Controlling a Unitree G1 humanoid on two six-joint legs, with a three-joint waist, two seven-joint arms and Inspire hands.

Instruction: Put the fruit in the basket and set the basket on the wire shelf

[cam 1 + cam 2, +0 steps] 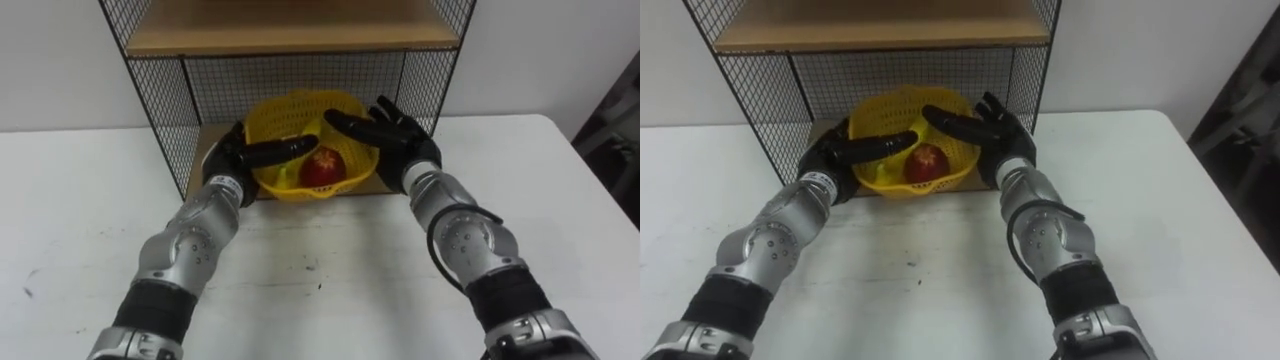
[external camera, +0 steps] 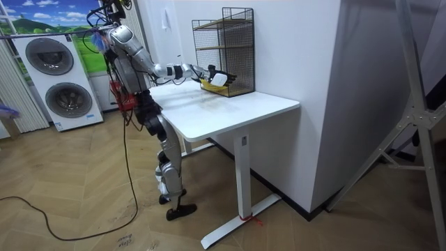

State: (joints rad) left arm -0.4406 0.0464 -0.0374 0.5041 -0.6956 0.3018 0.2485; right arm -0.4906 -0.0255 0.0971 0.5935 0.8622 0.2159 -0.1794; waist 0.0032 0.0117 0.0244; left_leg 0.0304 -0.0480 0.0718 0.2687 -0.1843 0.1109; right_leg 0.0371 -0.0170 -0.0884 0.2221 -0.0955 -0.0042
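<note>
Here both arms reach forward; left hand (image 1: 234, 160) and right hand (image 1: 404, 138), outstretched and unclenched, flank the basket (image 1: 300, 103).

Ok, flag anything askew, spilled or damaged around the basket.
Only a tilt stands out. The yellow basket is tipped forward at the front of the wire shelf's bottom board, red fruit inside, left hand and right hand open at its rim.
</note>
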